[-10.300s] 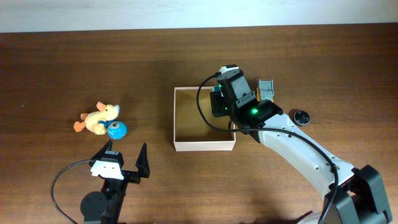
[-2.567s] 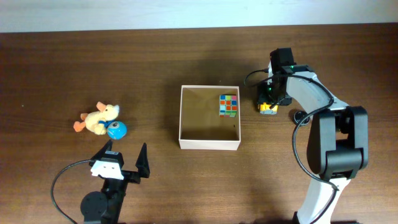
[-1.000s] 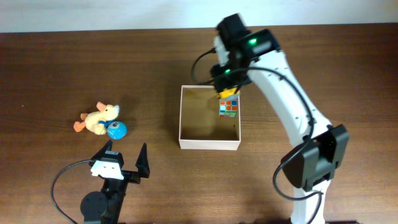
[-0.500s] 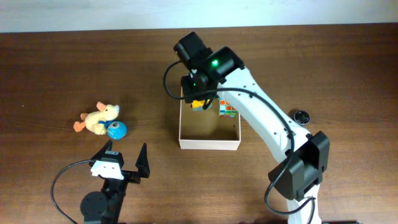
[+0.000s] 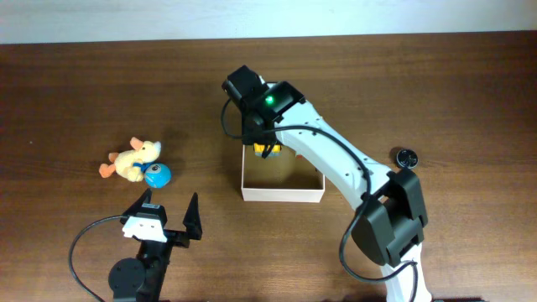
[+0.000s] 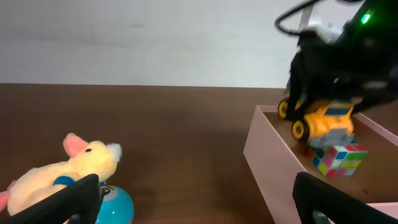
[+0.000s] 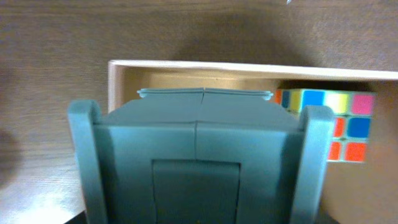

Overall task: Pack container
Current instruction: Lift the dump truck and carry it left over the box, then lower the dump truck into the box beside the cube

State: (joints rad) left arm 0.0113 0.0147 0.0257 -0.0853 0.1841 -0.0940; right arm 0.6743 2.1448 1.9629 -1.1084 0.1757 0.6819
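Note:
The container [image 5: 282,195], a shallow white-walled square box with a tan inside, sits mid-table. My right gripper [image 5: 267,146] hangs over its back left corner, shut on a yellow toy truck [image 6: 319,117] with a grey back [image 7: 199,155]. That grey back fills the right wrist view and hides the fingers. A colourful puzzle cube [image 7: 336,126] lies inside the box at the back right and also shows in the left wrist view [image 6: 339,158]. My left gripper [image 5: 170,205] stands open and empty near the front left, facing the back of the table.
A yellow plush duck [image 5: 132,159] and a blue ball [image 5: 157,174] lie together at the left, just ahead of the left gripper's fingertips [image 6: 73,194]. A small black round object [image 5: 407,157] rests on the table right of the container.
The right arm has carried the toy truck leftward, from over the container's back right to its back left corner. The left arm has stayed still.

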